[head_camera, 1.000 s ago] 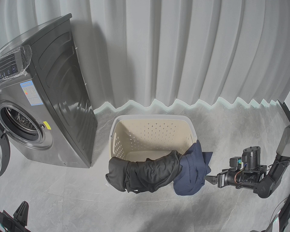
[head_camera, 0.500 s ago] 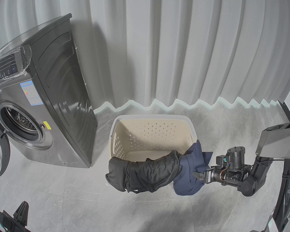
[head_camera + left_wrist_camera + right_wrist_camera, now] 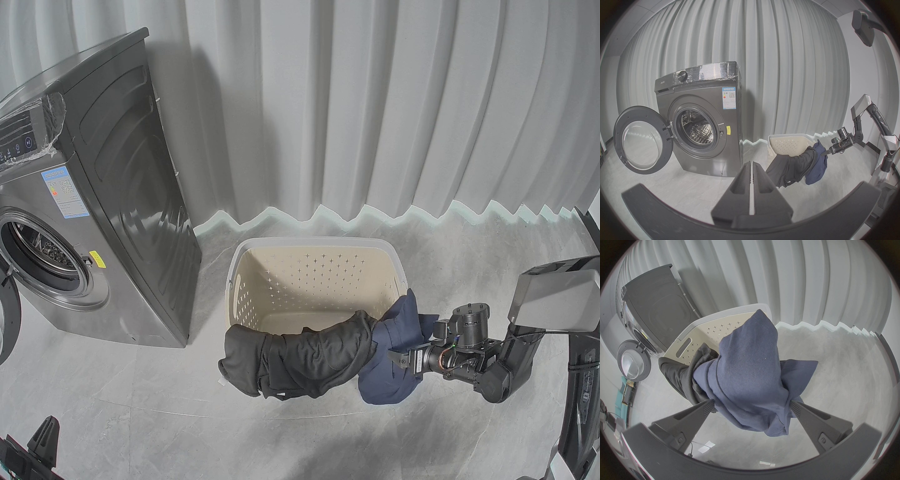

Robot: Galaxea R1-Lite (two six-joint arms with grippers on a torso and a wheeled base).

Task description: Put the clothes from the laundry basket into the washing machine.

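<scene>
A cream laundry basket [image 3: 315, 242] stands on the floor. A black garment [image 3: 300, 362] and a navy garment [image 3: 390, 375] hang over its near rim. My right gripper [image 3: 397, 359] is at the navy garment [image 3: 750, 371], open, one finger on each side of the hanging cloth. The grey washing machine [image 3: 106, 187] stands to the left with its drum [image 3: 695, 126] exposed and its round door [image 3: 642, 140] swung open. My left gripper [image 3: 751, 175] is low at the near left, shut with nothing in it, pointing toward the machine and basket [image 3: 787, 145].
White pleated curtains [image 3: 375, 106] hang behind the basket. Bare grey floor [image 3: 156, 400] lies between basket, machine and me. The open door juts out beside the machine's front [image 3: 7, 312].
My right arm has moved left toward the basket, bringing its open fingers from beside the navy garment to either side of it. The garments and left arm stayed put.
</scene>
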